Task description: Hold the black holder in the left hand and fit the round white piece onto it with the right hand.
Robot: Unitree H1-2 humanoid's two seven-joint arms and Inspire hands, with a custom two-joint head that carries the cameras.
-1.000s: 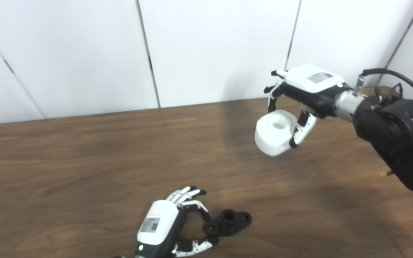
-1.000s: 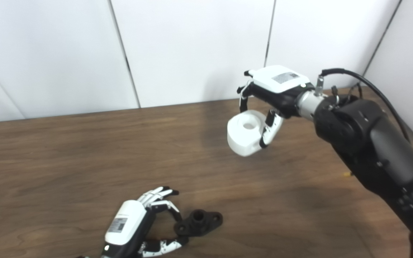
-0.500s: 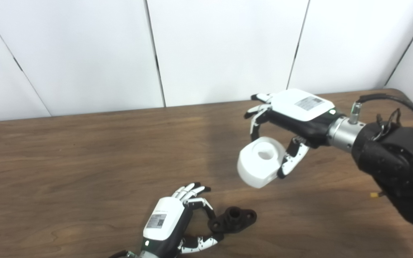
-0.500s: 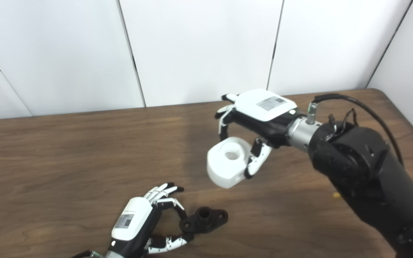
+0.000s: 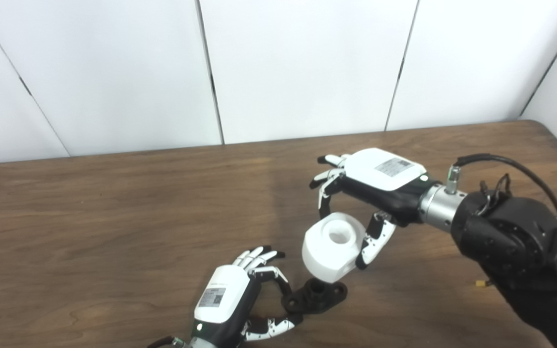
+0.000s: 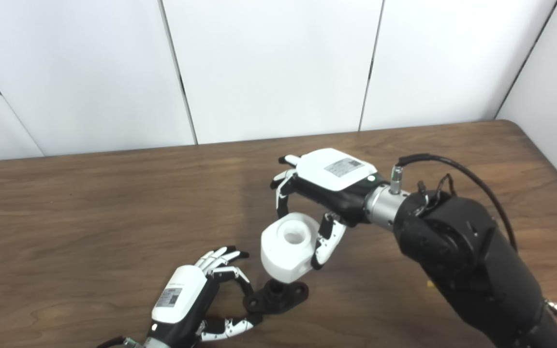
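Round white piece: I have it clasped in the right hand, fingers curled down over its far side and thumb pressed on its near right side. It is tilted, its central hole facing up and toward the camera, and it hangs just above the black holder, slightly up and to the right of it. From these views I cannot confirm whether the two parts touch.

Table: brown wood grain, running back to a white panelled wall.

Right arm: black, entering from the lower right, with a black cable looping over the wrist.

Left hand: low at the front edge of the table. I have its forefinger and thumb pinching the left lug of the black holder; the remaining fingers are extended clear of it.

Black holder: lying flat on the table, a raised central boss between two side lugs.
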